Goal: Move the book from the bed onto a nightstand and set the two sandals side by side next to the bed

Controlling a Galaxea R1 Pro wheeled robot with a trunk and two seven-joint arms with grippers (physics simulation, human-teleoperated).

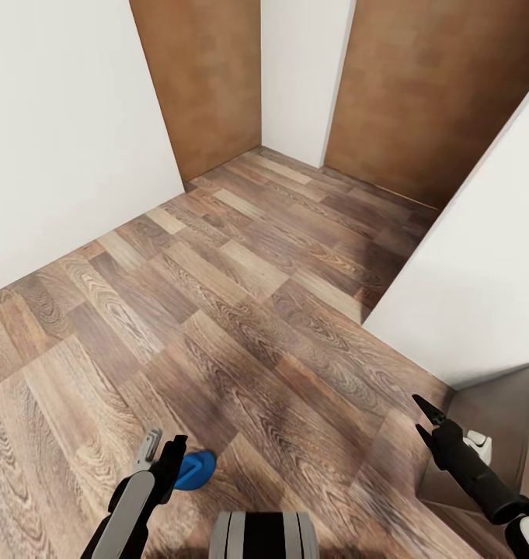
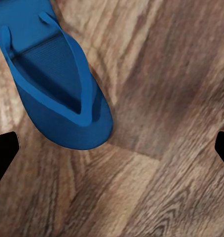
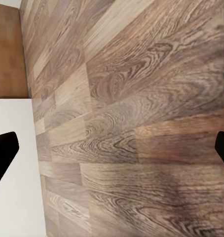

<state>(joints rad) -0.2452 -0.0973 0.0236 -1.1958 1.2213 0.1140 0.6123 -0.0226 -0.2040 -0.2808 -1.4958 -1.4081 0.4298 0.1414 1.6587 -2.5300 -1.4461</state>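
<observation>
Wood-plank floor carries one blue sandal beneath the wide-spread left hand; right hand likewise wide.

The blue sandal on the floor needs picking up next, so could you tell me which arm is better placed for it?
Left, probably. The sandal lies on the wood floor just beside the open left pincer, near its fingertips. The right pincer, also open, hangs across the robot's front, near a white wall.

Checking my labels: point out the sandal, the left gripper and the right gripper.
sandal (image 2: 57, 79), left wrist view, footbed.
left gripper (image 1: 165, 450), head view, between fingertips.
right gripper (image 1: 421, 418), head view, between fingertips.
</observation>
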